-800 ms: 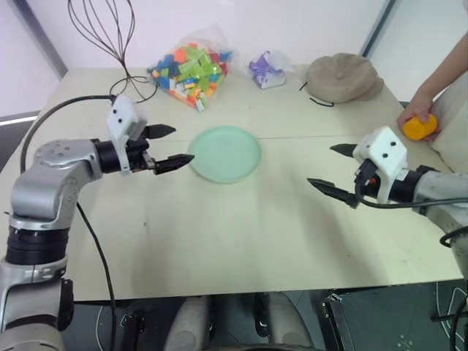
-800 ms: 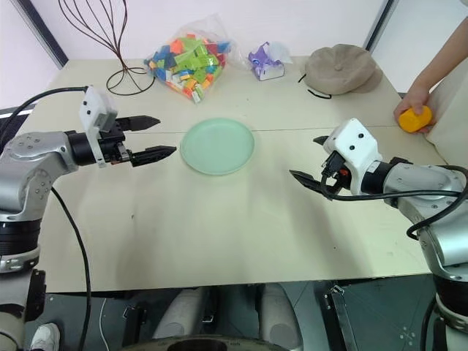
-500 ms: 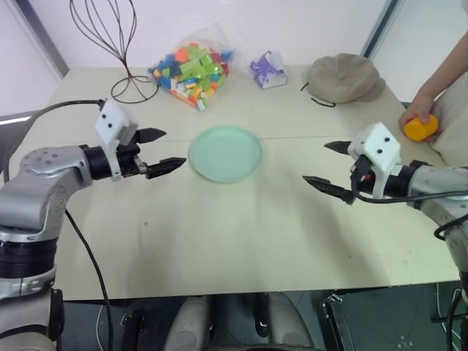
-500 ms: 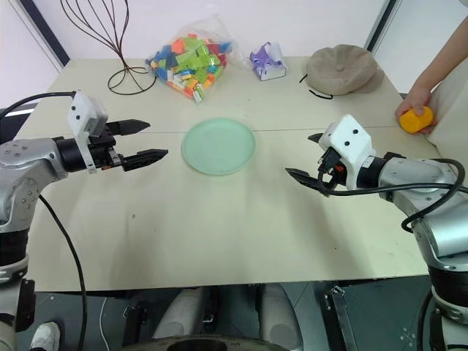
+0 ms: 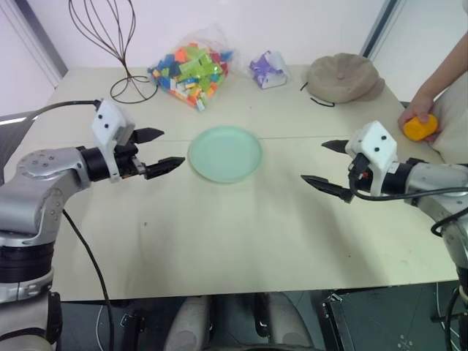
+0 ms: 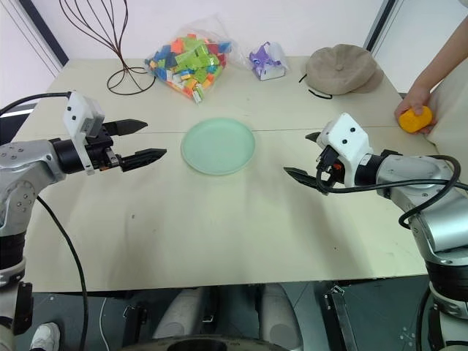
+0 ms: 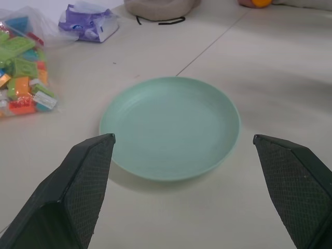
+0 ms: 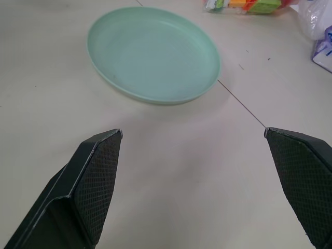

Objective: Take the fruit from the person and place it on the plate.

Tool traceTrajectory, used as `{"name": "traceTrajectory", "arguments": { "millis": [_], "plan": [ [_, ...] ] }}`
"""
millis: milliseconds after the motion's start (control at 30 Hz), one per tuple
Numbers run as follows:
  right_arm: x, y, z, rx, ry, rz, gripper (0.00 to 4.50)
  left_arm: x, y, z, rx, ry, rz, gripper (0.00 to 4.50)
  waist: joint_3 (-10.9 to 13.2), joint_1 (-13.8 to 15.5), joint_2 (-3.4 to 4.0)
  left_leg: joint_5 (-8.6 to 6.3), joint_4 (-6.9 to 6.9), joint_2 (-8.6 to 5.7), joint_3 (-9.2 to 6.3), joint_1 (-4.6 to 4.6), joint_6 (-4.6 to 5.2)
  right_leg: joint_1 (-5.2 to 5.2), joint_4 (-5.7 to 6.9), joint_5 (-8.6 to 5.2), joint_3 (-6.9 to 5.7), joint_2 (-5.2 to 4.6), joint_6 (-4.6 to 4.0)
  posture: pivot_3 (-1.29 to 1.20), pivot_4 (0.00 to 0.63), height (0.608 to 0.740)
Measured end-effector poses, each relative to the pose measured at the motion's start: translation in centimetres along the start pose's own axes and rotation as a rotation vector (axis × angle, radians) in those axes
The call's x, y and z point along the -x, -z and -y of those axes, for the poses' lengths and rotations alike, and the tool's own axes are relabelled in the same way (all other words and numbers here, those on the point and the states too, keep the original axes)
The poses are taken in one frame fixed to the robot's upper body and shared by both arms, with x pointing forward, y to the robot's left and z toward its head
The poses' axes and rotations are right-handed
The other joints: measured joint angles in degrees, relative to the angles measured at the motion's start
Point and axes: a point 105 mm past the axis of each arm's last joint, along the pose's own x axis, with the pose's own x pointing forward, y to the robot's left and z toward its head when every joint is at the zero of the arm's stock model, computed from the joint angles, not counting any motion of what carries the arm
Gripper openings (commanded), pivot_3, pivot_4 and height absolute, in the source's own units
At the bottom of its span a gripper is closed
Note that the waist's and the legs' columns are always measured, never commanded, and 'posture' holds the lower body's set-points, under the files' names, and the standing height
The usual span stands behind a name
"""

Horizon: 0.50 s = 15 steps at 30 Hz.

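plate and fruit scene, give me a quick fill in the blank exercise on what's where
1. The mint-green plate on the table has ____ lying on it.
2. The orange fruit is held in the ____ at the table's right edge.
3. Both the left gripper and the right gripper have their fingers ____.
4. The bag of toy bricks lies between the wire stand and the ____ packet.

Missing words: nothing; person's hand; open; purple

Far edge of table point(image 5: 219, 241), left to right: wire stand point(image 5: 110, 44), clear bag of coloured toy bricks point(image 5: 189, 66), small purple-and-white packet point(image 5: 267, 69), beige cap point(image 5: 344, 77). All apart from each other.
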Motion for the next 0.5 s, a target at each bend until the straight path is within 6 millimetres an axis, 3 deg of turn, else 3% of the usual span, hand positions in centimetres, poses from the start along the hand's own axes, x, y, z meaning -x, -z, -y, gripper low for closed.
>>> {"name": "traceTrajectory", "arguments": {
  "millis": [500],
  "plan": [
    [0.02, 0.01, 0.08, 0.008, -0.003, 0.004, 4.50, -0.03, 0.13, 0.06, 0.002, 0.002, -0.003, 4.46, 0.00, -0.01, 0.00, 0.00, 0.00, 0.00, 0.00, 0.00, 0.00, 0.00, -0.03, -0.01, 0.00, 0.00, -0.01, 0.00, 0.150, 0.740]
  ]
}}
